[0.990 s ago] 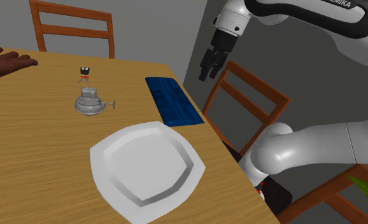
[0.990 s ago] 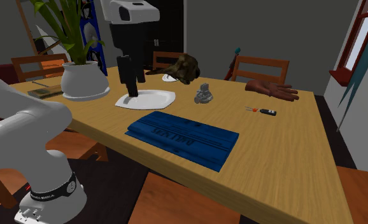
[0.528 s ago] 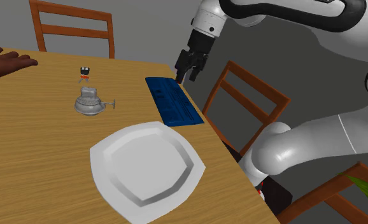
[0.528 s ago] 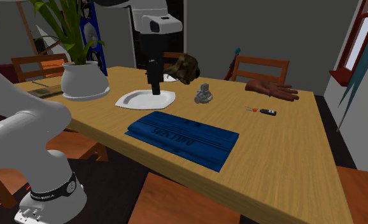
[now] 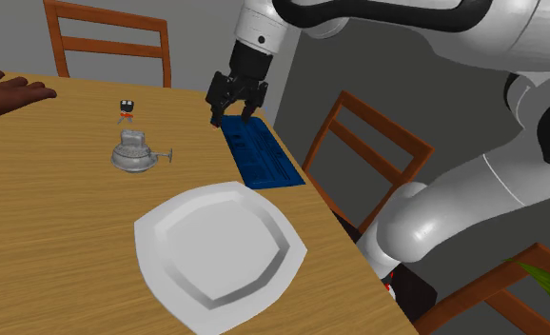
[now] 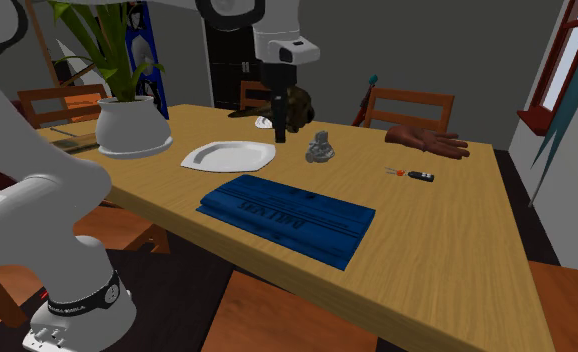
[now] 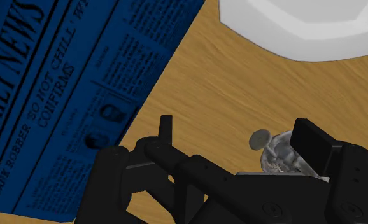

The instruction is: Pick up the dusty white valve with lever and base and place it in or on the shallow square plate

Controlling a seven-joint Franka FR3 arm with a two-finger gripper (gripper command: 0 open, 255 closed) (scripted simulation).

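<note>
**Shoulder view.** The gripper (image 5: 234, 112) hangs above the far end of the blue newspaper (image 5: 260, 154). Its fingers point down and stand apart, with nothing between them. This is judged to be the approach step, since an open spread suits a descent over the valve (image 5: 134, 153). The valve is grey and sits upright on its round base on the table (image 5: 54, 238), with its lever stub pointing toward the newspaper. It is well apart from the gripper. The plate (image 5: 221, 249) is white, shallow and square with rounded corners. It lies empty near the valve, on the side closer to the camera, so the carry should be short. A small key fob (image 5: 126, 108) lies beyond the valve.

**Second exterior view.** The gripper (image 6: 280, 130) hovers over the table (image 6: 457, 230). From here it appears between the plate (image 6: 227, 155) and the valve (image 6: 320, 147), clear of both. The newspaper (image 6: 287, 215) lies near the front edge.

**Wrist view.** The gripper (image 7: 238, 127) shows both fingers spread. The valve (image 7: 275, 149) appears just beside one finger, partly hidden by it and not held. A corner of the plate (image 7: 304, 25) and the newspaper (image 7: 62, 83) lie ahead.

**Surface and room.** The table is flat, light wood grain. Wooden chairs (image 5: 102, 15) stand around it. A potted plant (image 6: 132, 125) stands on the table, and a window (image 6: 567, 60) is at the second exterior view's right.
</note>
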